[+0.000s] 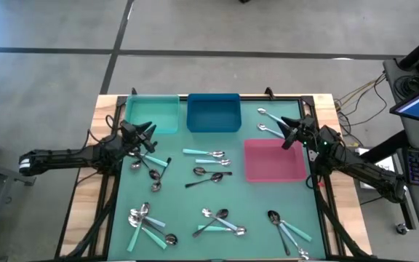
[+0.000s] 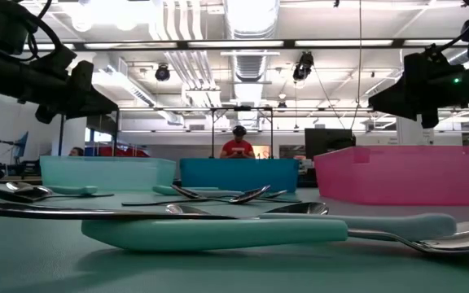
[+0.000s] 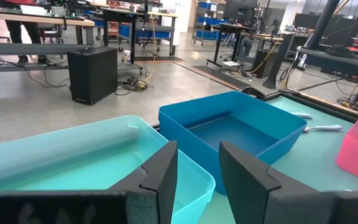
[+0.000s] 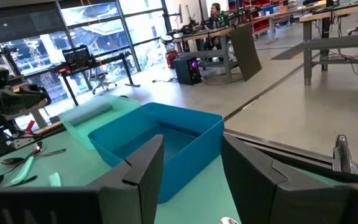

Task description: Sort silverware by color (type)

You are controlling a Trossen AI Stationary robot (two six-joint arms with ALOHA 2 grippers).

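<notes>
- The left end effector (image 1: 145, 135) hangs above the desk (image 1: 253, 218) just in front of the turquoise bin (image 1: 153, 114). Its flat dark fingers (image 3: 163, 171) stand a narrow way apart and hold nothing.
- The right end effector (image 1: 291, 132) hovers above the middle of the far edge of the pink bin (image 1: 274, 160). Its angular black fingers (image 4: 145, 167) are parted moderately and are empty.
- All three bins are shallow rectangles of smooth, slightly see-through plastic with rounded corners. The blue bin (image 1: 213, 113) sits between the two end effectors, on the far side.
- The spoons (image 1: 208, 172) lie loose on the matte green desk surface.
  - One cluster (image 1: 151, 166) lies just below the left end effector.
  - Two spoons (image 1: 269, 122) lie beside the right end effector, toward the far edge.
  - Further clusters (image 1: 148, 224) lie well nearer the front edge, and one (image 1: 288, 229) lies in front of the pink bin.
- Some spoons are polished metal with oval bowls, some dark, and some have flat turquoise plastic handles (image 2: 251, 229).
</notes>
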